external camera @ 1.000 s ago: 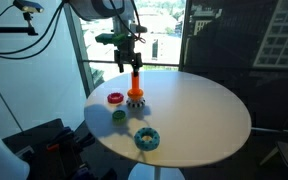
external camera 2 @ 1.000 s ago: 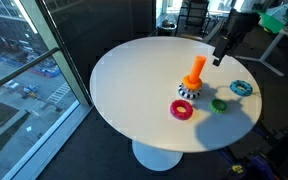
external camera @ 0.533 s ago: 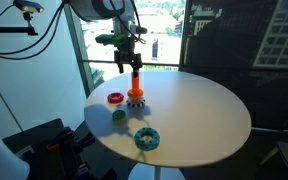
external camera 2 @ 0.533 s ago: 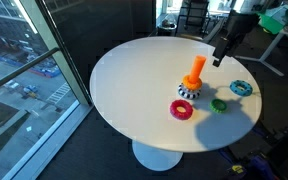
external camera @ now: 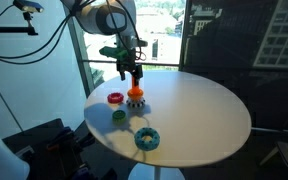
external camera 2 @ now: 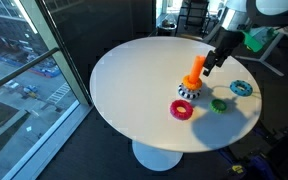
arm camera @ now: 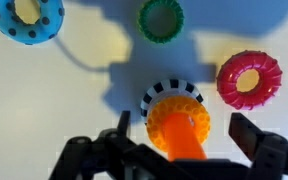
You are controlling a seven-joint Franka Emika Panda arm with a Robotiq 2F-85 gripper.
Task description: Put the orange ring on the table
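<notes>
The orange ring (arm camera: 164, 125) sits low on the thin orange upright peg (arm camera: 186, 150), on top of the peg's black-and-white base (arm camera: 172, 94). It shows in both exterior views (external camera: 136, 95) (external camera 2: 190, 85), on the round white table (external camera: 204, 110) (external camera 2: 124, 80). My gripper (arm camera: 184, 135) is open, with both fingers close to the peg's top and above the ring. It holds nothing. It also shows in both exterior views (external camera: 132, 72) (external camera 2: 212, 62).
A red ring (arm camera: 250, 80) (external camera: 115, 98) (external camera 2: 182, 110), a green ring (arm camera: 162, 20) (external camera: 119, 115) (external camera 2: 219, 104) and a larger blue ring (arm camera: 26, 18) (external camera: 147, 139) (external camera 2: 241, 88) lie flat on the table around the peg. A window wall stands beside the table.
My gripper has come down from above the peg to the level of its top. The rings and the peg have not moved.
</notes>
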